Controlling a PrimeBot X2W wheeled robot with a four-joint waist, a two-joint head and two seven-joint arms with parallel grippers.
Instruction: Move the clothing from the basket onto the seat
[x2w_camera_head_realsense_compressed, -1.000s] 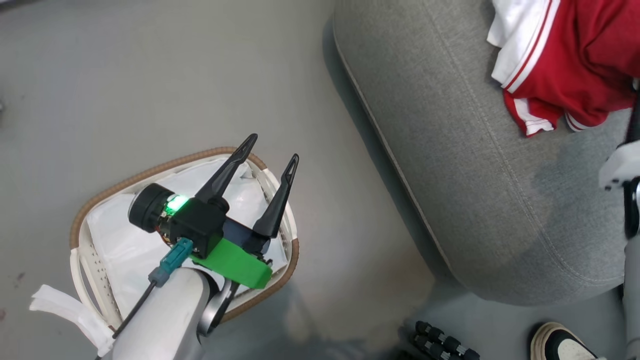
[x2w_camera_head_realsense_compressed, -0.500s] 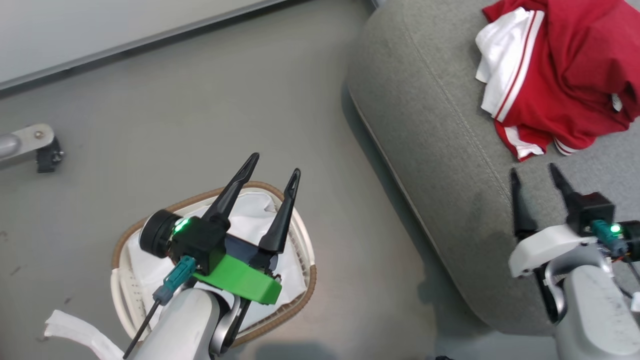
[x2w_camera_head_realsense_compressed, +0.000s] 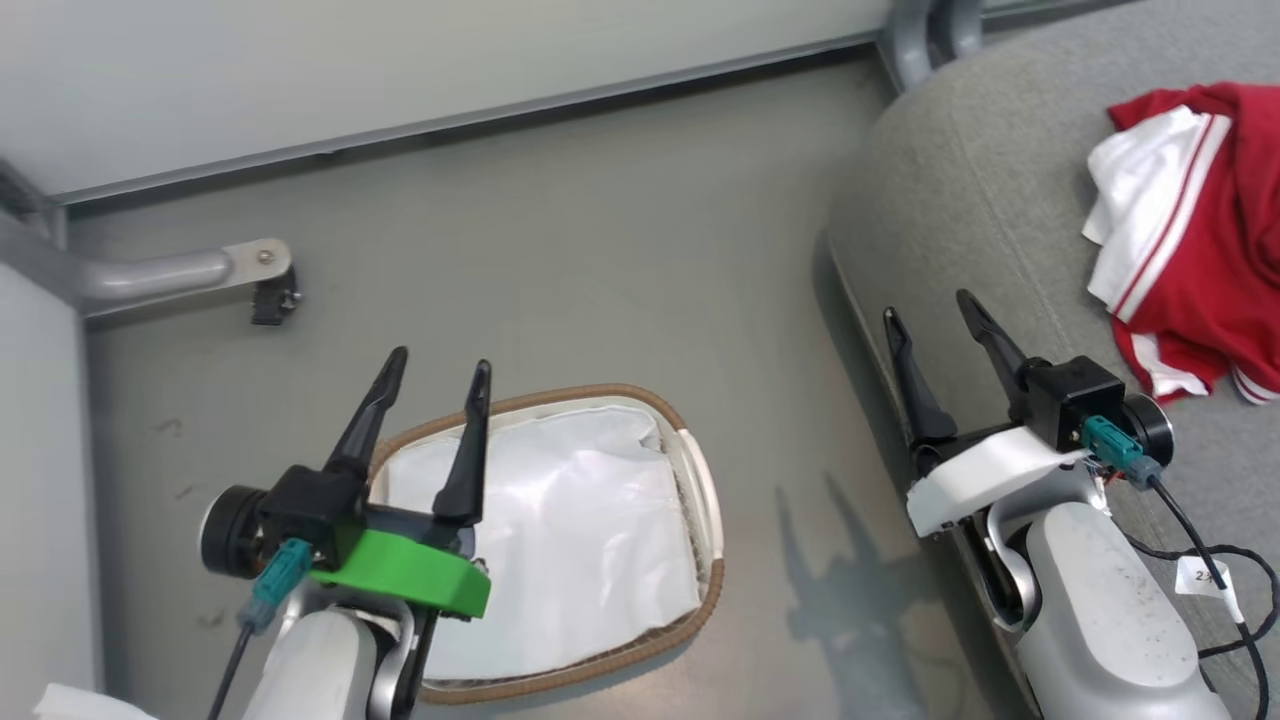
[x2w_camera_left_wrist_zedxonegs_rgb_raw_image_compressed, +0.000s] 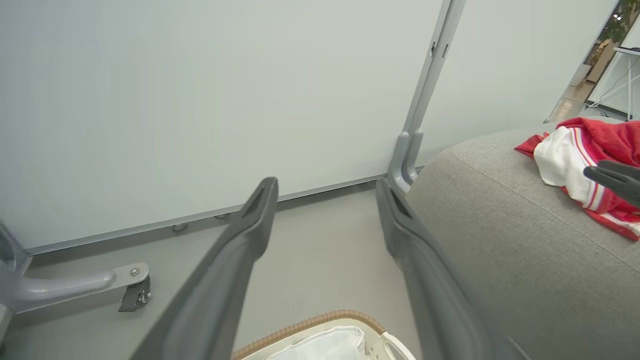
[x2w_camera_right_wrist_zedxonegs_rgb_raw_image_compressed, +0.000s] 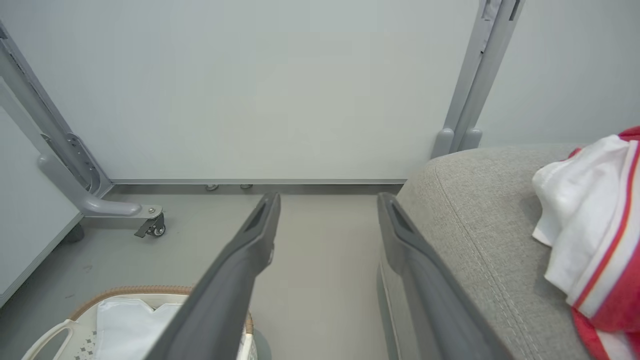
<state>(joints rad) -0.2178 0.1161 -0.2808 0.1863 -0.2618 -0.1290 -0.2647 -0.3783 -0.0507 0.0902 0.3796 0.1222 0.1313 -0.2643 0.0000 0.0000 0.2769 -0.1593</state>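
Clothing (x2w_camera_head_realsense_compressed: 1205, 250) lies heaped on the seat (x2w_camera_head_realsense_compressed: 960, 220), well apart from the basket (x2w_camera_head_realsense_compressed: 714, 585). Your head view takes in most of the white liner (x2w_camera_head_realsense_compressed: 560, 540); the wrist views catch a corner of it. Your left end effector (x2w_camera_head_realsense_compressed: 441, 358) and right end effector (x2w_camera_head_realsense_compressed: 926, 306) are both spread wide, holding nothing.

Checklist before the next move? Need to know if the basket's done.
1. Basket free of clothing: ok. The white liner shows no red on it.
2. Nothing hidden under the liner: cannot tell.
3. Clothing on the seat: ok, though it runs past the head view's right edge.
4. Left gripper open and empty: ok.
5. Right gripper open and empty, clear of the clothing: ok.
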